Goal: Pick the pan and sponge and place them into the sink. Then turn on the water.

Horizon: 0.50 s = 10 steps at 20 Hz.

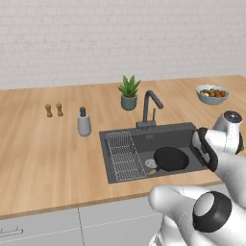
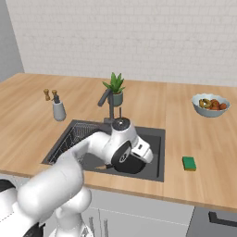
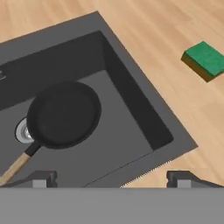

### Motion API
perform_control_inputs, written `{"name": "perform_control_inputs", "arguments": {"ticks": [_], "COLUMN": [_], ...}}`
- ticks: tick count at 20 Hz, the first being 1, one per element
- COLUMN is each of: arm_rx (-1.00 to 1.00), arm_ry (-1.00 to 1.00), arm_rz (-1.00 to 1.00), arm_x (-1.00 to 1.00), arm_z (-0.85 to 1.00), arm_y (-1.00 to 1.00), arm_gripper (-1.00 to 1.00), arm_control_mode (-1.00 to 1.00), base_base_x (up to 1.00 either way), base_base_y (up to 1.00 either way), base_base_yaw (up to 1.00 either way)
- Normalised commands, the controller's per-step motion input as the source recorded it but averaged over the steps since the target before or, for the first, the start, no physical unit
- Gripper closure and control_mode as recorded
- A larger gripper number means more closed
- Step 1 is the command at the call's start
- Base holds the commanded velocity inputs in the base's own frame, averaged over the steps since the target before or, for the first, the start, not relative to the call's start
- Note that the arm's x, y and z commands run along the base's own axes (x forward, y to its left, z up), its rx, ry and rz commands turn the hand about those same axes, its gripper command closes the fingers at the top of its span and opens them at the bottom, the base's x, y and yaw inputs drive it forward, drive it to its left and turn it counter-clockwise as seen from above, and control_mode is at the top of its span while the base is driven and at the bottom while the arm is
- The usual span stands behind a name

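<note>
The black pan (image 1: 170, 158) with its light wooden handle lies flat on the floor of the dark grey sink (image 1: 163, 138), partly over the round drain; in the hand view the pan (image 3: 63, 113) sits left of centre in the sink (image 3: 131, 131). The green sponge (image 2: 189, 163) rests on the wooden counter to the right of the sink, apart from it, and appears as the sponge (image 3: 205, 60) at the upper right. My gripper (image 3: 111, 178) hovers above the sink's right front part, open, with nothing between its fingers. The gooseneck faucet (image 1: 150, 108) stands behind the basin.
A wire rack (image 1: 122, 156) fills the sink's left side. A grey soap bottle (image 1: 84, 122), two small shakers (image 1: 54, 110), a potted plant (image 1: 129, 93) and a bowl of food (image 1: 212, 93) stand on the counter behind and beside the sink.
</note>
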Motion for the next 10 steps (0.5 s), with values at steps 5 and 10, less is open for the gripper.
{"name": "perform_control_inputs", "arguments": {"ticks": [5,10], "arm_rx": [0.00,0.00], "arm_ry": [0.00,0.03], "arm_rz": [0.29,0.24], "arm_x": [0.18,0.32], "arm_z": [0.00,0.00], "arm_y": [-0.48,-0.22], "arm_gripper": [-1.00,-1.00], "arm_control_mode": [-1.00,-1.00], "base_base_x": [0.00,0.00], "base_base_y": [0.00,0.00], "base_base_yaw": [0.00,0.00]}}
